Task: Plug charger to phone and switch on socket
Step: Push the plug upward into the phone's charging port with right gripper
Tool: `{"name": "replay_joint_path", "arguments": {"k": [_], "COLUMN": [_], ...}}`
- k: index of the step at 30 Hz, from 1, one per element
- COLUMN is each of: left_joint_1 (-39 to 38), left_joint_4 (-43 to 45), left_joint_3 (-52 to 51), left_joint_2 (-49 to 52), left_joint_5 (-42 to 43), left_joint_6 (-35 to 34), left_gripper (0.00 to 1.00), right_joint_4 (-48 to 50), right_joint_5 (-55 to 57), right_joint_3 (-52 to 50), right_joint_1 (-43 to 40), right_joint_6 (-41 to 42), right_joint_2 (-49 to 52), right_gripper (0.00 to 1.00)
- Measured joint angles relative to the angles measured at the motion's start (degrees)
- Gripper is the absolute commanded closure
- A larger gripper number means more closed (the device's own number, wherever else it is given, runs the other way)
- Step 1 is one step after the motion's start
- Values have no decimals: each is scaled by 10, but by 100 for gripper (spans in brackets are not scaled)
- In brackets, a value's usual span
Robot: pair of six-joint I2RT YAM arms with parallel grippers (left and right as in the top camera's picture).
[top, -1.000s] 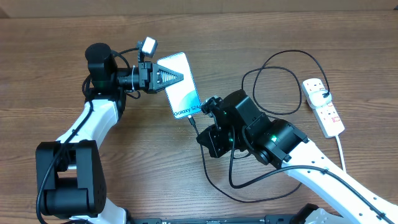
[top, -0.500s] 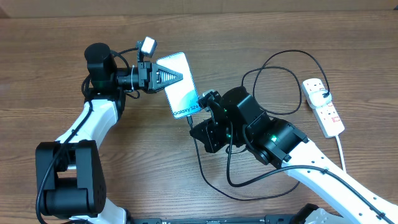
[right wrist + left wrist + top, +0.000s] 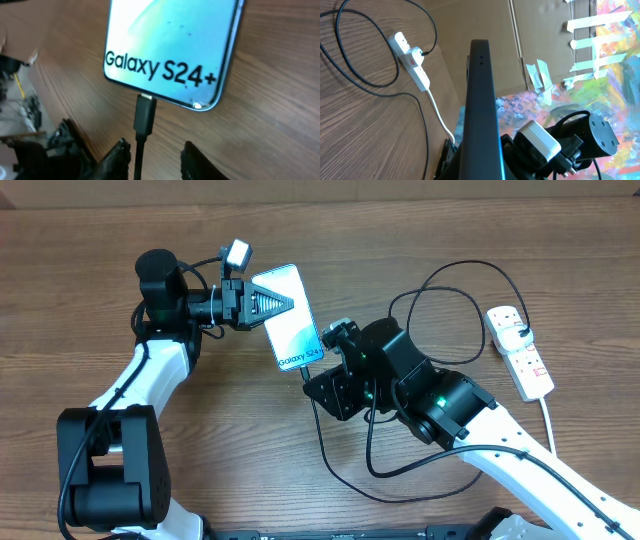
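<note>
Charger connector at the phone's bottom edge, with your left gripper holding the phone.
From overhead, the phone (image 3: 290, 318) sits toward 11 o'clock from the centre of the desk (image 3: 500, 240), screen up, its upper end pinched in your left gripper (image 3: 283, 302). The connector (image 3: 145, 117) meets the edge just under the "Galaxy S24+" text. Your right gripper (image 3: 157, 160) is spread to either side of the cable, just behind the connector. The charger (image 3: 440, 300) loops out toward 3 o'clock, where its plug (image 3: 515, 332) sits in the socket (image 3: 522, 355).
</note>
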Motion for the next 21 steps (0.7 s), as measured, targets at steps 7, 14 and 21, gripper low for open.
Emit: {"name": "replay_joint_path", "arguments": {"k": [7,14,21], "left_joint_1": [0,0,0], "left_joint_4": [0,0,0], "left_joint_3": [0,0,0], "left_joint_2": [0,0,0], "left_joint_5": [0,0,0], "left_joint_6": [1,2,2], "left_gripper": [96,96,96], "right_joint_4": [-23,-22,-8], "right_joint_5": [5,120,252], "right_joint_3": [0,0,0], "right_joint_1": [7,80,117], "right_joint_6": [12,37,70], "right_joint_2": [-1,-11,-7], "right_gripper": [38,47,69]}}
